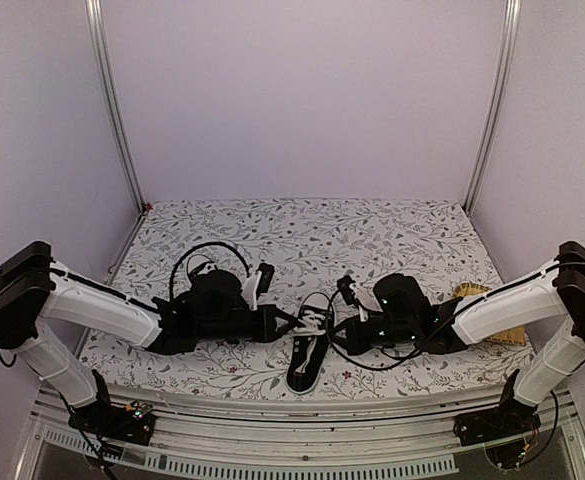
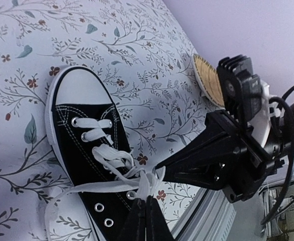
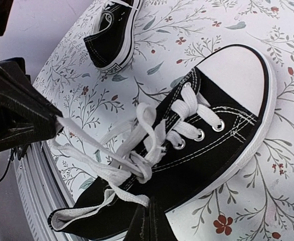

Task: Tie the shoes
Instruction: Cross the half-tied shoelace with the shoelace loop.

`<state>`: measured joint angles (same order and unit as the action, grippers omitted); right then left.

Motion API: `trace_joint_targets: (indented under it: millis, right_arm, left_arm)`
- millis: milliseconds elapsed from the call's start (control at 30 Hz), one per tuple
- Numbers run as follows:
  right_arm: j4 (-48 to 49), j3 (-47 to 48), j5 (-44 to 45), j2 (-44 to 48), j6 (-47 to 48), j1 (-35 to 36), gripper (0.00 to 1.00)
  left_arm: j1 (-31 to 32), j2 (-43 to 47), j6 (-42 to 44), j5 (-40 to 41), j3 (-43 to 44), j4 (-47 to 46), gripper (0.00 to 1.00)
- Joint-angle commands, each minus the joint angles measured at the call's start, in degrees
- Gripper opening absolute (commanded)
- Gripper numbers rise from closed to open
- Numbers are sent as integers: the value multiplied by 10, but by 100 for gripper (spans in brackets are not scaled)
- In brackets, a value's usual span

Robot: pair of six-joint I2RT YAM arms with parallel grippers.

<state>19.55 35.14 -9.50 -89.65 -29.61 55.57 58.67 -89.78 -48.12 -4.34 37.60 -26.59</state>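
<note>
Now: lace [image 3: 144,120] pinched from both sides

On the table [image 1: 372,225], one shoe [image 1: 308,362] lies between the arms. Both the left gripper [image 2: 147,198] and right gripper [image 3: 149,206] are clamped on its lace. The other shoe [image 3: 111,35] lies apart.

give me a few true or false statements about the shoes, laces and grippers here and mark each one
1. The left gripper and the right gripper are both shut on the white lace of one shoe. True.
2. The lace is tied in a finished bow. False: loose strands stretch out toward the grippers, and no bow shows.
3. A second shoe lies on the table, apart from the first. True.
4. The held shoe's toe cap is black. False: it is white.
</note>
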Motion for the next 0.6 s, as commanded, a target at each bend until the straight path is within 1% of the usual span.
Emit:
trace_joint_targets:
  millis: [0,167,267,367,400,567]
  right_arm:
    - [-28,20,0,10,14,-11,2]
    - [-30,32,-9,-3,19,-12,2]
    - [-29,37,-15,-11,19,-12,2]
    - [-29,37,-18,-15,20,-12,2]
    - [-29,36,-18,-15,21,-12,2]
    - [-30,33,-20,-14,23,-12,2]
  left_arm:
    - [11,13,-13,-4,-31,-41,0]
    - [21,9,-45,-1,-75,-59,0]
    - [25,-1,-56,-14,-88,-62,1]
    - [30,-7,-63,-17,-96,-58,9]
    - [33,-5,-65,-17,-100,-58,14]
    - [37,38,-69,0,-134,-47,44]
